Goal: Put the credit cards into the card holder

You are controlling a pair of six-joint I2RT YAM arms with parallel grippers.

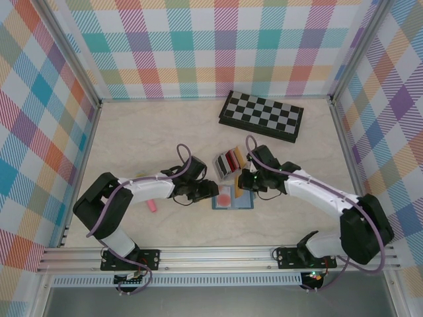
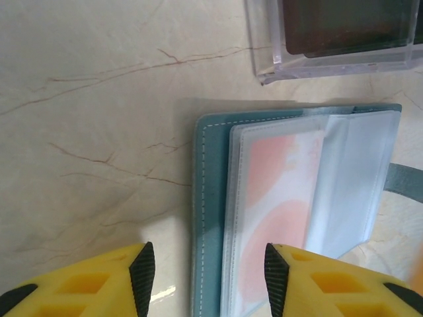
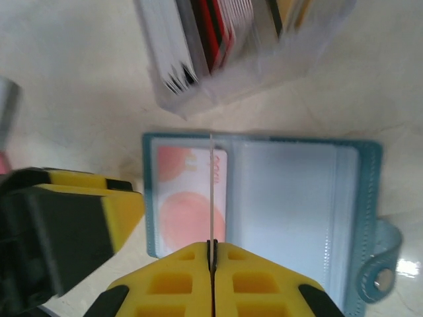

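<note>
On the table (image 1: 165, 125), a chessboard (image 1: 262, 115) is laid near the far edge; a rack (image 1: 228, 162), card holder (image 1: 232, 203) and pink stick (image 1: 152, 205) are laid mid-table.

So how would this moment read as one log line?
stage: loading cards | right gripper: shut on card, edge-on over open wallet | left gripper: open over wallet edge | pink card: already in wallet

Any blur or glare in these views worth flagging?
Top external: evenly lit and sharp. Left wrist: a small glare patch on the table by the left hand. Right wrist: the clear rack up top is blurred, the card holder sharper, its snap glinting.
</note>
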